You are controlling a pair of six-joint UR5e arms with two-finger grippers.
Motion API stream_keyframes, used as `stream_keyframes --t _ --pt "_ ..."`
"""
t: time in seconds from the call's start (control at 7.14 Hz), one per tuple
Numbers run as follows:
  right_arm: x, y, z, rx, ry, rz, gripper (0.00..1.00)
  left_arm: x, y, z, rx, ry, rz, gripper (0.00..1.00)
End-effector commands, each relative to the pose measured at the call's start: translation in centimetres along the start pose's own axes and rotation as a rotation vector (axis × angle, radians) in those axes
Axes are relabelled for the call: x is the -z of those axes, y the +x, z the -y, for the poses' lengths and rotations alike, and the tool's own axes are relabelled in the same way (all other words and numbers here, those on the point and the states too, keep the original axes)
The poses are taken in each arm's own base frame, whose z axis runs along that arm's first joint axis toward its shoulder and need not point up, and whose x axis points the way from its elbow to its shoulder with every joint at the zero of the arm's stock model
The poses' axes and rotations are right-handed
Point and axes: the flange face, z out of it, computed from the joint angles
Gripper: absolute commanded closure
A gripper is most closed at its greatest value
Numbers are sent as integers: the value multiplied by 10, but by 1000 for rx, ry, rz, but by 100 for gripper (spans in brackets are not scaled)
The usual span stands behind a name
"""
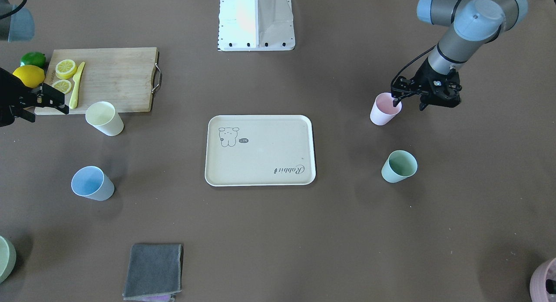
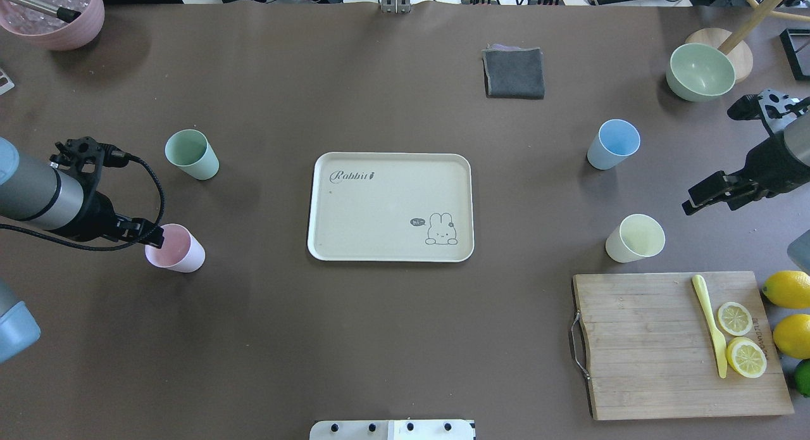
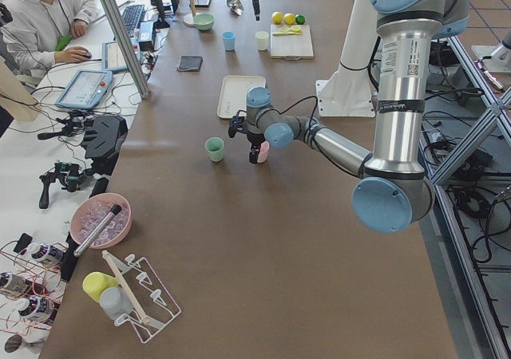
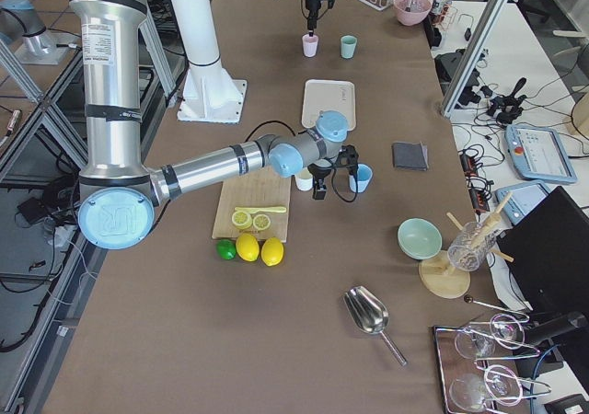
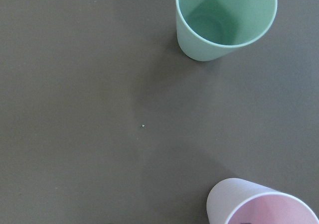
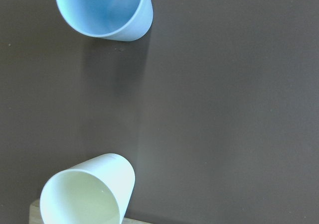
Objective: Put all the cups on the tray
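Observation:
The cream tray (image 1: 260, 180) lies mid-table with nothing on it; it also shows in the overhead view (image 2: 390, 257). The pink cup (image 1: 384, 110) stands upright, and my left gripper (image 1: 408, 104) is open over its rim, one finger inside and one outside. The mint cup (image 1: 399, 166) stands close by and shows in the left wrist view (image 5: 224, 20). The pale yellow cup (image 1: 104, 118) and light blue cup (image 1: 92, 183) stand on the other side of the tray. My right gripper (image 1: 47, 112) is open and empty, hovering beside the yellow cup (image 2: 635, 238).
A wooden cutting board (image 2: 645, 345) holds lemon slices and a yellow knife, with whole lemons (image 2: 788, 289) and a lime beside it. A grey cloth (image 2: 514, 73), a green bowl (image 2: 701, 71) and a pink container (image 2: 54, 12) sit along the far edge.

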Motion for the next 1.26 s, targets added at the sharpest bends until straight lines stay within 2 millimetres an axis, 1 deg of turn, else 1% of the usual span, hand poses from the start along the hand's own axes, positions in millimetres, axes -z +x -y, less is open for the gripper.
stream_keyframes --t 0.0,0.14,0.28,0.42,0.56,0.7,0.84,0.98,1.12 --pt "-9 -12 5 7 -10 3 6 -16 11 -4 11 -11 12 78" --pt "-14 -24 8 -6 -16 6 8 -15 14 -3 12 -13 5 100" --pt "-23 -42 10 -30 -25 3 12 -12 22 2 8 -6 -7 100" --pt "-39 -51 10 -52 -32 -25 14 -8 26 1 5 -3 -15 100" --pt "-51 -52 14 -53 -38 -44 20 -5 29 2 1 0 -21 100" --pt "-59 -42 14 -57 -42 -68 29 0 44 11 7 13 -37 100" --pt "-58 -39 12 -60 -41 -71 55 8 70 26 51 20 -52 100" --pt "-62 -40 12 -60 -47 -72 83 24 114 48 89 -2 -67 100" --pt "-59 -46 14 -53 -49 -58 100 34 148 66 131 -5 -67 100"
